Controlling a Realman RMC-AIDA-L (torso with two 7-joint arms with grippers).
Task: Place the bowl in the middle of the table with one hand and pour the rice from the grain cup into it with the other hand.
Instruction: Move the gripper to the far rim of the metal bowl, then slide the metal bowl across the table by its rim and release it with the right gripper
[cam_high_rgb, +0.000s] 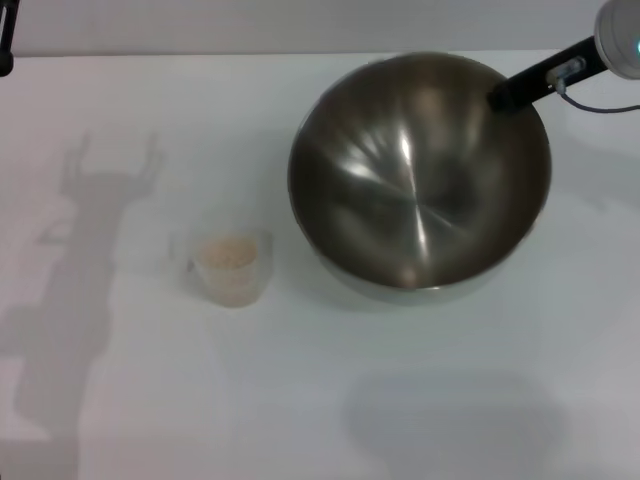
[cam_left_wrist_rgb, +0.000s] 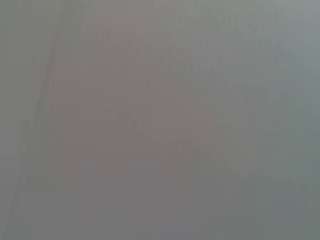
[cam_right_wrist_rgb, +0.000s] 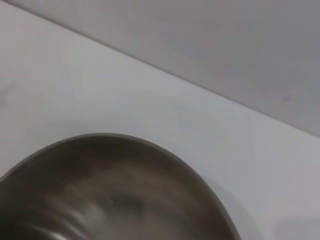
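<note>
Bench (cam_high_rgb: 120, 400): plain white.
Bowl (cam_high_rgb: 420, 170): tilted, right of cup (cam_high_rgb: 231, 266).
Cup: holds rice (cam_high_rgb: 226, 252).
Right claw (cam_high_rgb: 500, 98): at bowl's far rim, grip unclear.
Left claw: unseen.

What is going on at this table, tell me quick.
The right gripper is at the far rim of the stainless-steel mixing bowl, apparently gripping it; the bowl looks tilted, right of the white table's middle. The small clear grain cup stands upright to the bowl's left, apart from it, with the rice inside. Nothing has been poured: the bowl is empty. The left gripper is not in view; only a dark bit of that arm shows at the table's far left.
</note>
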